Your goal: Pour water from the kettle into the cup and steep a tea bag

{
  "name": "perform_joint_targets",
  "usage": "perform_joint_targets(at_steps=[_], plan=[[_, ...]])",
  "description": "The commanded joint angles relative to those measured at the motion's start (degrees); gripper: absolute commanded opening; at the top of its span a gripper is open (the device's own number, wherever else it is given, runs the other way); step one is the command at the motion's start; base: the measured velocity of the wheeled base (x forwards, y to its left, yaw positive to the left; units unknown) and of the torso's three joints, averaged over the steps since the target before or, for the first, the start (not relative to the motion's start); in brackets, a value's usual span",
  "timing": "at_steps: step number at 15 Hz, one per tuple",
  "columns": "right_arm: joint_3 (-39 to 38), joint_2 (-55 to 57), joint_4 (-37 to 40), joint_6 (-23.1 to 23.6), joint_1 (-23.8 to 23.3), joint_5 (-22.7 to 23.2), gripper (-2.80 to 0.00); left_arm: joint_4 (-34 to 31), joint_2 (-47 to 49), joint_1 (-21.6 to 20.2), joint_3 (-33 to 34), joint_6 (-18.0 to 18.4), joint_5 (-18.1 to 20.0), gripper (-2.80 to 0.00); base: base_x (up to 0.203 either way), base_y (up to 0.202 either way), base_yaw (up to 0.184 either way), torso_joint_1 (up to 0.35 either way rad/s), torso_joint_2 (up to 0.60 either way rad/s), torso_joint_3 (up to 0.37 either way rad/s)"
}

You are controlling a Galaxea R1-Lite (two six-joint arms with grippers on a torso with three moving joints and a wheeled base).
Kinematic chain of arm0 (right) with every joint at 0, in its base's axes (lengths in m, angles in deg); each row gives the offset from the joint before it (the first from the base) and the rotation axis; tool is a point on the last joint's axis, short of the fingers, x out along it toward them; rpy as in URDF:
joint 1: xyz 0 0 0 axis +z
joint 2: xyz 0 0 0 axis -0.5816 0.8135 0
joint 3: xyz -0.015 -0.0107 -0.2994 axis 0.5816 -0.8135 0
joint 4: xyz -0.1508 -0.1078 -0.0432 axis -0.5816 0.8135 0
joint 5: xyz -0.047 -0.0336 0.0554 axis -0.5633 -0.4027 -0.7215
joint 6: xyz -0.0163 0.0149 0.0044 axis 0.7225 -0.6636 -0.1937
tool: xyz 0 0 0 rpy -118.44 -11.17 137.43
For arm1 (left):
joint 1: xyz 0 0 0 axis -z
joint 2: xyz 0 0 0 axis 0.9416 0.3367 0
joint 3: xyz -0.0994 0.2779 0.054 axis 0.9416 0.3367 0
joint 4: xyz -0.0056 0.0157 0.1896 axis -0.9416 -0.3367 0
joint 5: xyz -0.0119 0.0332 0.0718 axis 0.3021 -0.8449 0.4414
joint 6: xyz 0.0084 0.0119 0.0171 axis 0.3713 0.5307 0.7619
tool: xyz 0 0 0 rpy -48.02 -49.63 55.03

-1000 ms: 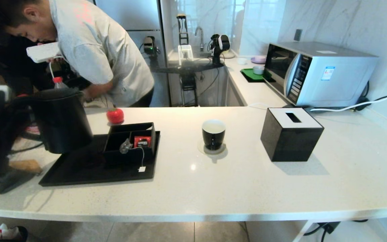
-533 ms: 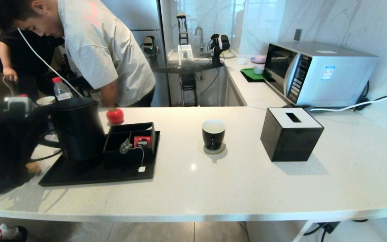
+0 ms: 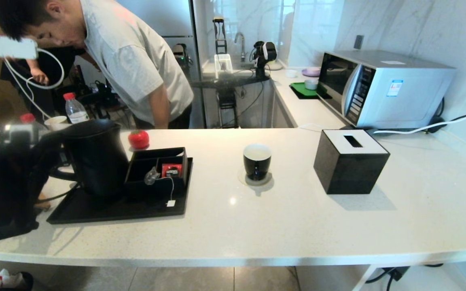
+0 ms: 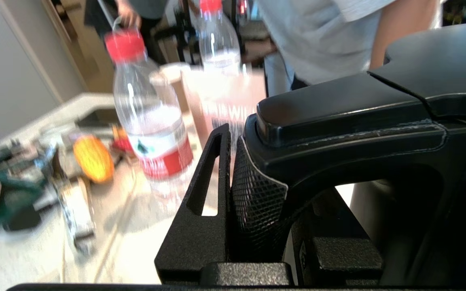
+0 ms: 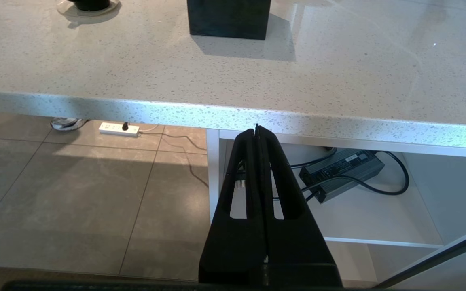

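The left gripper (image 4: pixel 257 210) pinches the handle of the kettle (image 3: pixel 95 157), which hangs over the black tray (image 3: pixel 95 210), well left of the cup (image 3: pixel 257 161). Its weight could twist the hold and slosh water early. The right gripper (image 5: pixel 258 133) hangs just off the counter edge, above its top, fingers pressed together.

A kitchen — microwave (image 3: pixel 382 87) on the pale stone bench (image 3: pixel 297 218), sink tap (image 3: pixel 240 40) behind (marble-look walls too).

Left end effector (image 4: pixel 257 190) was clamped on the kettle (image 4: pixel 378 121) handle, mesh finger pad (image 4: pixel 253 210) pressed against the handle's side. Beyond, two clear bottles with red caps (image 4: pixel 152 121) stood on the desk (image 4: pixel 107 250), near a blurred orange object (image 4: pixel 93 157). A person in a grey shirt (image 4: pixel 318 36) stood behind.
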Motion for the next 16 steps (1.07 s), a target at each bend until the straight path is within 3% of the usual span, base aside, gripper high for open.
perform_joint_targets(at_steps=[1,16], plan=[[0.0,0.1,0.1,0.1,0.0,0.1,-2.8,2.6,1.2,-0.4,0.4,0.1,0.0,-2.8,0.0,0.0,0.0,0.0,0.0,0.0],[0.0,0.1,0.1,0.1,0.0,0.1,-2.8,2.6,3.7,-1.9,-1.1,0.0,0.0,-2.8,0.0,0.0,0.0,0.0,0.0,0.0]])
